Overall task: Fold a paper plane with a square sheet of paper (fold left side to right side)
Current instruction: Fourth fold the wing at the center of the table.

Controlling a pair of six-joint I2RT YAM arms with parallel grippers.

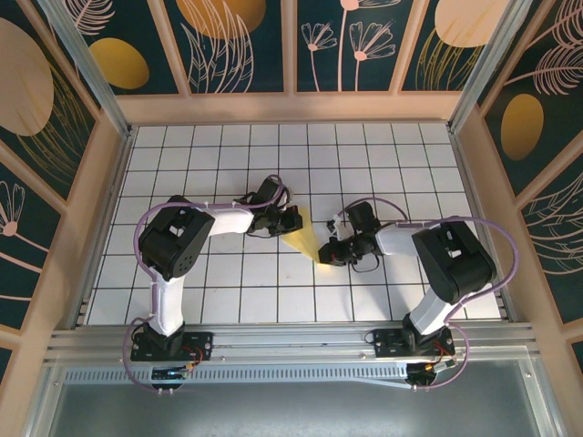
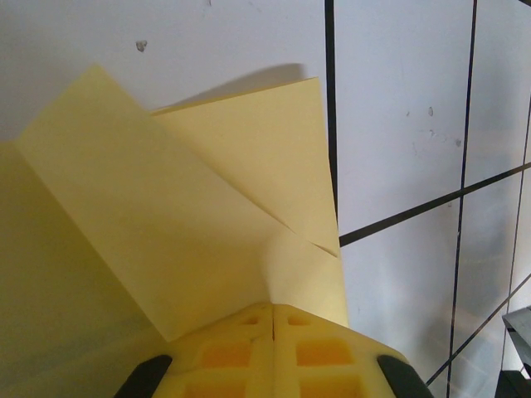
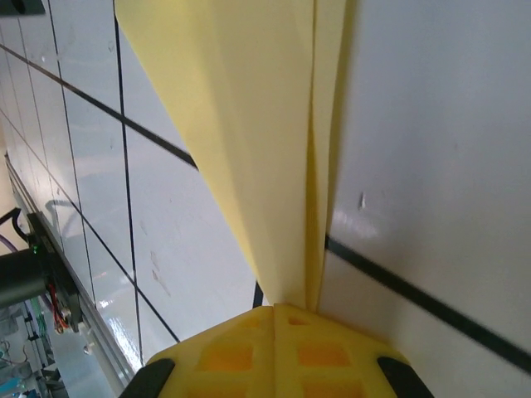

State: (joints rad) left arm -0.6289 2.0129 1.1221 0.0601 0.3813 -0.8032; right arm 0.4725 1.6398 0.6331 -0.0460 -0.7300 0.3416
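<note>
Paper plane [image 1: 306, 238]: pale-yellow wedge, mid-bench [image 1: 228, 155], spanning gap between my two grippers. Long axis diagonal: broad end far-left, tip near-right. My left gripper [image 1: 288, 224]: jaws closed, pinching broad layered end. My right gripper [image 1: 328, 253]: jaws closed, pinching narrow tip. Right gripper nearer the front edge than left; coming left-over-right fold likely hinges on that axis.

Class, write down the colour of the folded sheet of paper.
Pale yellow, plain and unprinted; the paper shows best in the left wrist view.
</note>
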